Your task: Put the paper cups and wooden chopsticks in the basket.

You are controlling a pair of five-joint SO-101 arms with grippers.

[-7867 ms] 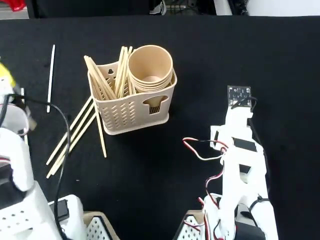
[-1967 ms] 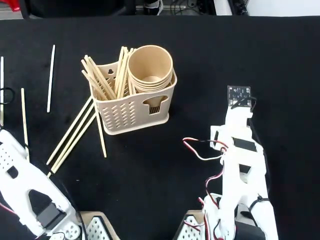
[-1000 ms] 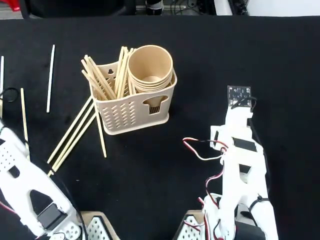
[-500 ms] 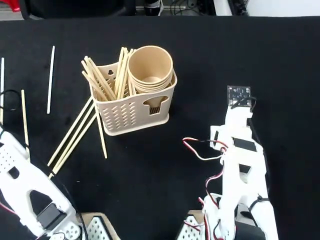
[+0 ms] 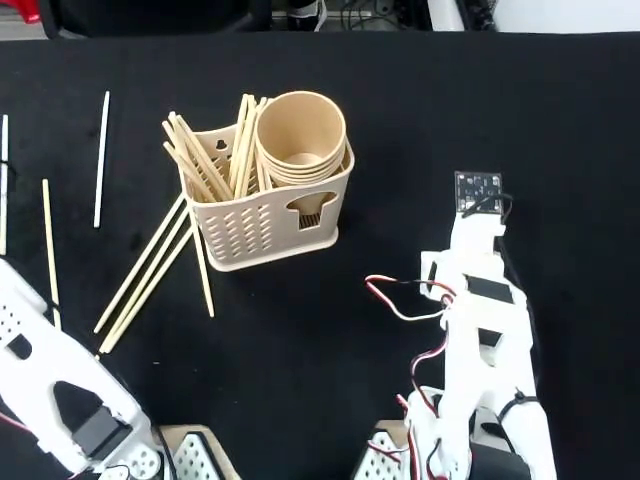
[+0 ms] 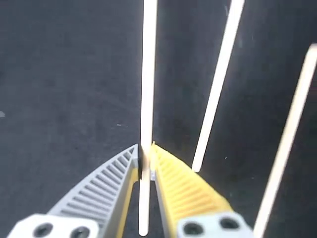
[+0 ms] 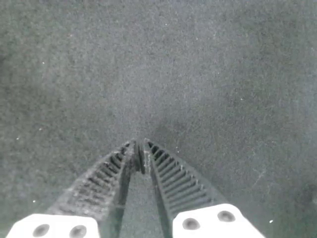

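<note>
The left gripper's [image 6: 147,151] jaws are clamped on a pale wooden chopstick [image 6: 147,74], well apart from the beige slotted plastic basket [image 5: 265,225]. The basket holds stacked tan paper cups [image 5: 300,130] and other chopsticks [image 5: 205,155]. The right gripper's [image 7: 139,151] jaws are together over the black surface [image 5: 450,100].

worktop [image 5: 400,120]: black cloth, matt, finely fuzzy
basket [image 5: 262,225]: beige plastic, smooth, faint sheen, perforated walls
paper cups [image 5: 300,130]: tan paper, matt, smooth
chopsticks [image 5: 148,270]: bare pale wood, matt
chopstick [image 6: 147,74]: the same wood, smooth
left gripper [image 6: 146,148]: ribbed plastic jaws, one grey, one yellow, matt
right gripper [image 7: 138,148]: ribbed plastic jaws, matt
right arm [image 5: 485,330]: white plastic, smooth
</note>
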